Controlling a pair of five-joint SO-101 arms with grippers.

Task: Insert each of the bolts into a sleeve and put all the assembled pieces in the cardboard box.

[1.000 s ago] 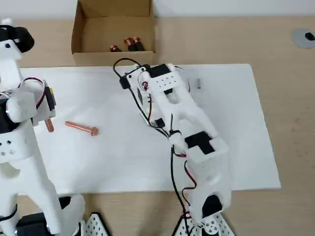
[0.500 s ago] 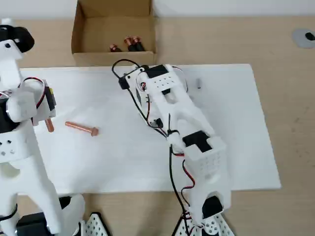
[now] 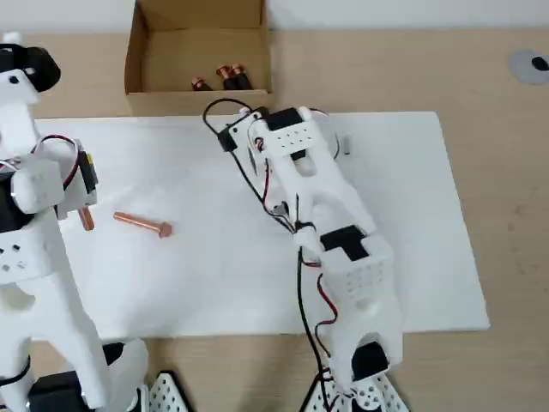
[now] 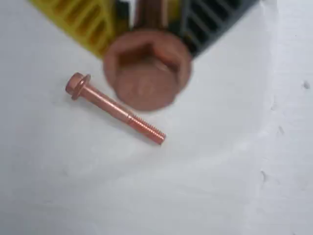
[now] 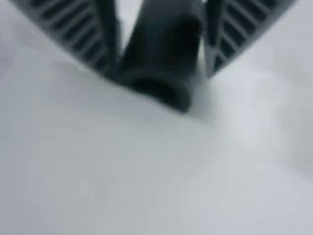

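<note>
Left hand [image 4: 149, 45], bolt [image 4: 146, 71]; box [image 3: 131, 64], perhaps three.

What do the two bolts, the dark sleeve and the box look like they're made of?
The held bolt and the loose bolt: metal with a copper-coloured, slightly shiny finish, probably plated; the loose one's tip is threaded. The sleeve: dark grey to black, matte, likely plastic or rubber, though dark metal is possible. The box: plain brown cardboard, matte, with folded walls.

Right hand [image 5: 160, 73]: ribbed fingers [image 5: 73, 29] clamped on dark sleeve [image 5: 159, 49], its open end facing camera. White sheet [image 5: 146, 171] beneath.
</note>
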